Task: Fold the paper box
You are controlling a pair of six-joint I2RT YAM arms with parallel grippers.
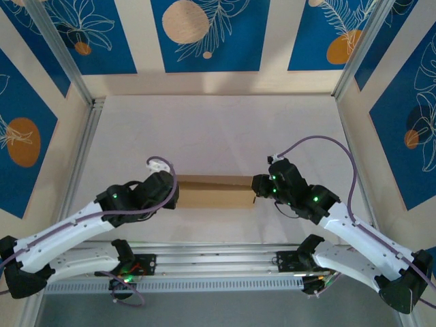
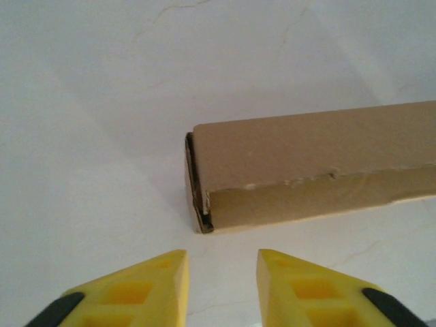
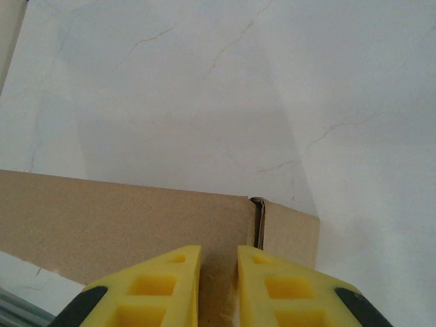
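The plain brown corrugated cardboard paper box (image 1: pixel 214 193) lies near the middle of the white tabletop (image 1: pixel 218 129), between the two arms, and it already reads as a closed, shallow rectangular shape, so the folding looks nearly or fully finished.

The left end effector (image 2: pixel 219 255) sits just off the box's left end with its yellow fingers parted and nothing between them. The right end effector (image 3: pixel 219 248) is over the box's right end, its fingers only narrowly parted. Cardboard shows through that gap, but I cannot tell whether a wall or flap is pinched there.

A dark seam at each end hints at tucked flaps. Whether they are fully seated or the front tabs locked is hard to make out.
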